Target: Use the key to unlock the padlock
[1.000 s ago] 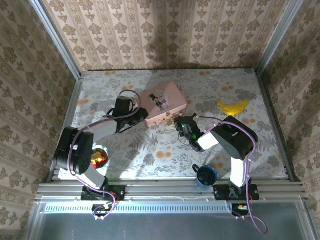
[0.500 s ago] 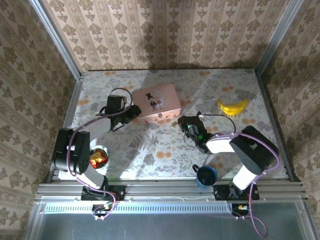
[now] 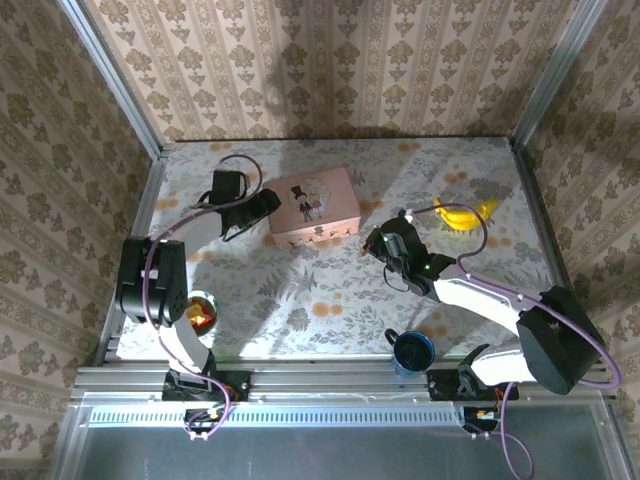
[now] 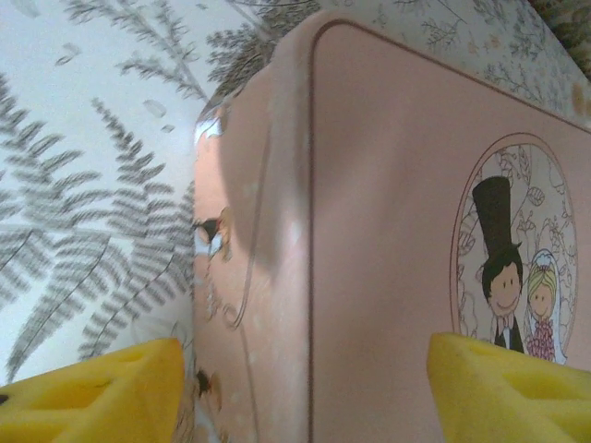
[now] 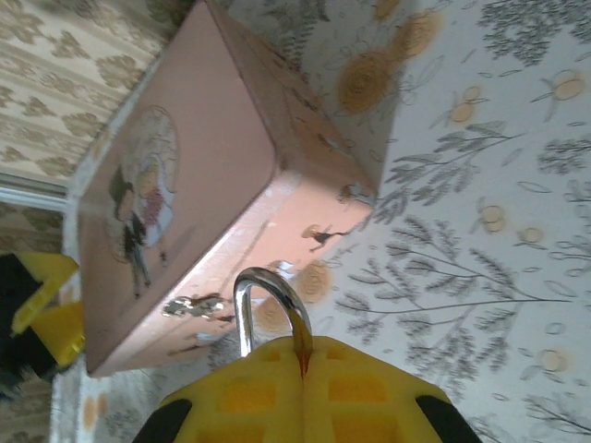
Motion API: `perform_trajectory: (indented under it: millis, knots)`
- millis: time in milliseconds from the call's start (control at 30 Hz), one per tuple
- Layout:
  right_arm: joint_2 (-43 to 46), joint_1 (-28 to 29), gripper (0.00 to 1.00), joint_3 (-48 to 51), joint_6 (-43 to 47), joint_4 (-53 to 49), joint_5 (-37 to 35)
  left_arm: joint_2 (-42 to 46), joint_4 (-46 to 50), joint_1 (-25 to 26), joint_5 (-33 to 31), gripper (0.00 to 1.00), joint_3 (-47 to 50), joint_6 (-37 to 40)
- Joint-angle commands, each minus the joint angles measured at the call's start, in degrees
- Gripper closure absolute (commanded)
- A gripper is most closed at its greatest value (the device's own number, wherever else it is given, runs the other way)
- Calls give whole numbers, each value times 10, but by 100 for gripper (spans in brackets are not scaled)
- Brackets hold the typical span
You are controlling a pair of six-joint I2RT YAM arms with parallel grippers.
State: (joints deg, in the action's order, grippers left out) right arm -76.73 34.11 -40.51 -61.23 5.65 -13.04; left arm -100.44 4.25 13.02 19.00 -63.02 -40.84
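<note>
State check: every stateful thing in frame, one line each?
pink box: closed, lying flat.
padlock: clamped in right gripper, shackle sticking out; locked or not unclear.
right gripper: shut on padlock.
left gripper: open, straddling box end.
blue cup: upright.

A fixed camera high above the near edge looks down over the whole floral table (image 3: 330, 300), while both wrist cameras press close on the same pink box (image 3: 313, 205) from opposite sides.
</note>
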Motion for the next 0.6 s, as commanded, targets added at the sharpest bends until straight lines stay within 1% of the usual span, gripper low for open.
perform_trajectory:
  millis: [0,133,267,333,367,400,500,567]
  knots:
    - [13,-22,100,-23,46,-106,32,-34,-1,-6,35,34,-35,5]
    - [14,-42,100,-40,75,-156,59,-68,-16,-7,53,40,-65,-7]
    - [0,-63,100,-59,102,-191,97,-95,-27,-8,70,41,-97,-13]
    - [-10,-67,100,-67,111,-203,110,-109,-35,-10,83,41,-112,-18]
    - [-15,-69,100,-69,113,-204,115,-117,-39,-11,88,44,-121,-24]
    - [-19,-68,100,-70,114,-204,118,-123,-42,-11,93,45,-128,-27]
    - [-26,-70,100,-78,119,-210,125,-141,-48,-12,102,45,-147,-36]
    - [-49,-74,100,-89,129,-217,136,-147,-53,-12,108,46,-153,-45]
